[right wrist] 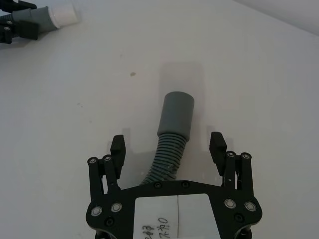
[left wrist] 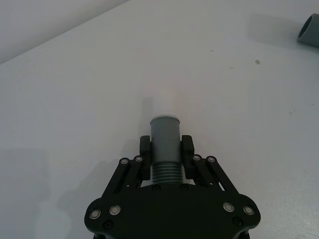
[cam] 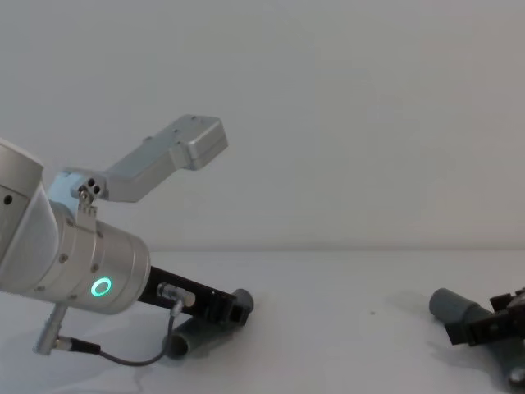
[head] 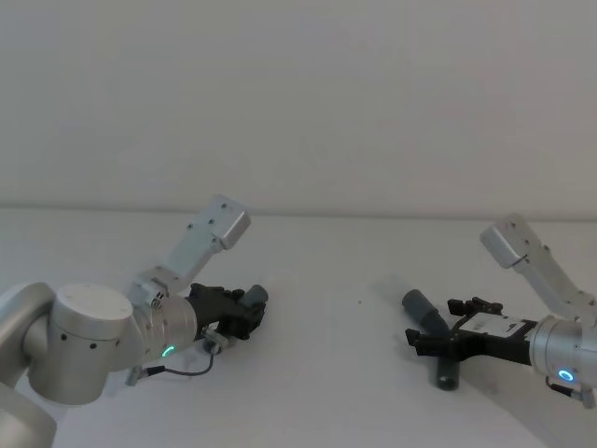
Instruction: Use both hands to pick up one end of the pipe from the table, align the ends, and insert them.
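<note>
Pipe's left piece [head: 254, 297] sits at eight o'clock on the table [head: 326, 392], its right piece [head: 424, 310] at four, well apart. My left gripper [left wrist: 165, 148] is clamped just behind that piece's cuff [left wrist: 164, 129]. My right gripper [right wrist: 168, 143] straddles the right piece, fingers apart and not touching it. I judge the pickup half done. Next, the right must close on the ribs, then both lift and align.

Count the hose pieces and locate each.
2. One hose piece is clamped in the left gripper; the other hose piece lies on the table, straddled by the open right gripper.
</note>
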